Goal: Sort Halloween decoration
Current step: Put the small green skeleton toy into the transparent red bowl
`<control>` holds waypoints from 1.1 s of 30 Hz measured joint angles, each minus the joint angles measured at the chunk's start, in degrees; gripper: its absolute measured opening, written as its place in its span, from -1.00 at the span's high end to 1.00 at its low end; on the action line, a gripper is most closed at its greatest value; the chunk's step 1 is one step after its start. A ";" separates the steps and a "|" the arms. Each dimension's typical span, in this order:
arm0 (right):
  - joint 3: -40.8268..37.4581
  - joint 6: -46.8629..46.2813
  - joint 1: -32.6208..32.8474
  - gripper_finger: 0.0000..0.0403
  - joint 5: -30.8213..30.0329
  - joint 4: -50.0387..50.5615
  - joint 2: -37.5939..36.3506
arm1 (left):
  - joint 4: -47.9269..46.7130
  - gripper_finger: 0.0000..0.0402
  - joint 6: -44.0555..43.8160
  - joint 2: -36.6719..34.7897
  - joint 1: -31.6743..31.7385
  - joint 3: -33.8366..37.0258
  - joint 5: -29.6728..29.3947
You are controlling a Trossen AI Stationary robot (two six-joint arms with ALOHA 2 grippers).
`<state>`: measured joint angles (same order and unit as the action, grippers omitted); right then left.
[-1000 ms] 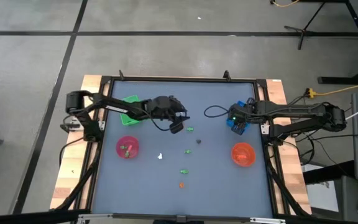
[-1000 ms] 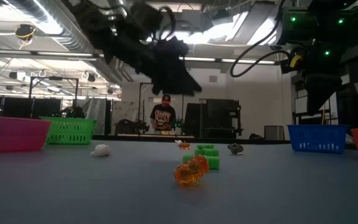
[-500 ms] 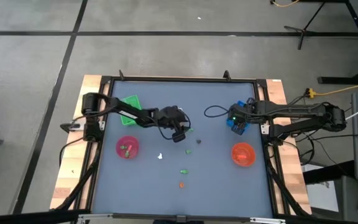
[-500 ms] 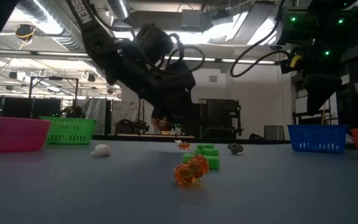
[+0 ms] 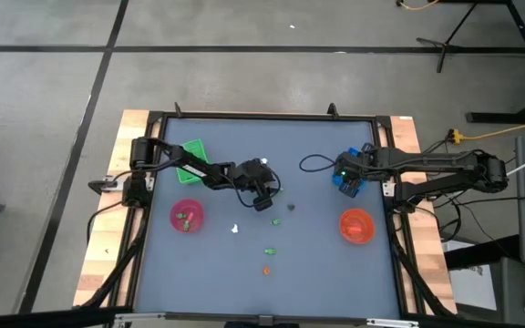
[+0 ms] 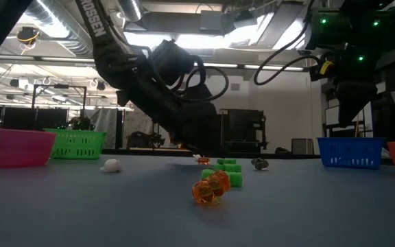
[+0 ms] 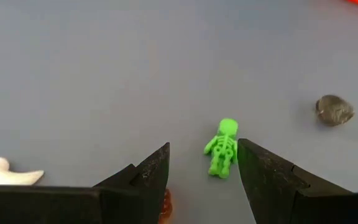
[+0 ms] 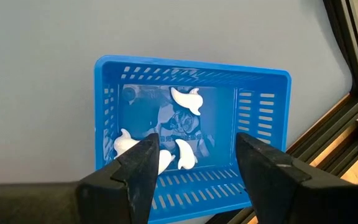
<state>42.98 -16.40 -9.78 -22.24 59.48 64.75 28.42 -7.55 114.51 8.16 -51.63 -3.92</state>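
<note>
Reaching toward the middle of the frame in the high view, the left claw (image 5: 263,202) is hovering low over the table (image 5: 317,264) with its 2 fingers (image 7: 148,171) standing apart and gripping nothing. In the left wrist view a green skeleton figure (image 7: 222,147) is lying flat on the table between those fingers, touching neither. A dark round figure (image 7: 334,110) is sitting well apart at the right of that frame, a white ghost figure (image 7: 8,174) is lying at the lower left edge, and a bit of orange is peeking out beside the left finger.

In the high view, the right claw (image 5: 346,178) is waiting above the blue basket (image 8: 191,74) at the right of centre, fingers apart and empty. 4 white ghosts (image 8: 187,99) are lying inside that basket.

Farther out, a pink bowl (image 5: 187,216) is holding a few small figures at the left, a green basket (image 5: 190,148) is sitting above it, and an orange bowl (image 5: 356,226) is sitting at the right. In the low view an orange pumpkin figure (image 6: 210,188) is lying nearest, with green figures (image 6: 228,171) just behind.
</note>
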 joint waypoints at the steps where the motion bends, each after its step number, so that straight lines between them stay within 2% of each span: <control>1: 0.00 0.00 0.01 -0.05 0.00 0.00 0.00 | -0.02 0.14 1.02 0.03 -0.07 0.00 0.15; 12: 0.00 0.00 0.00 -0.05 0.00 0.00 0.00 | 0.66 0.14 9.39 0.03 -2.49 -0.01 -0.02; 17: 0.00 0.00 0.01 -0.05 0.00 0.00 0.00 | 0.69 0.14 9.35 0.03 -2.24 -0.01 -1.66; 24: 0.00 0.00 0.02 -0.05 0.00 0.02 0.00 | 0.73 0.14 9.18 1.59 -1.68 -0.43 -0.33; 33: 0.00 0.00 0.02 -0.05 0.00 0.00 0.00 | -0.10 0.15 6.53 6.54 -1.75 -5.92 0.82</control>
<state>42.98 -16.40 -9.76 -22.24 59.48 64.75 28.32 -1.02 121.05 6.42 -57.55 -3.11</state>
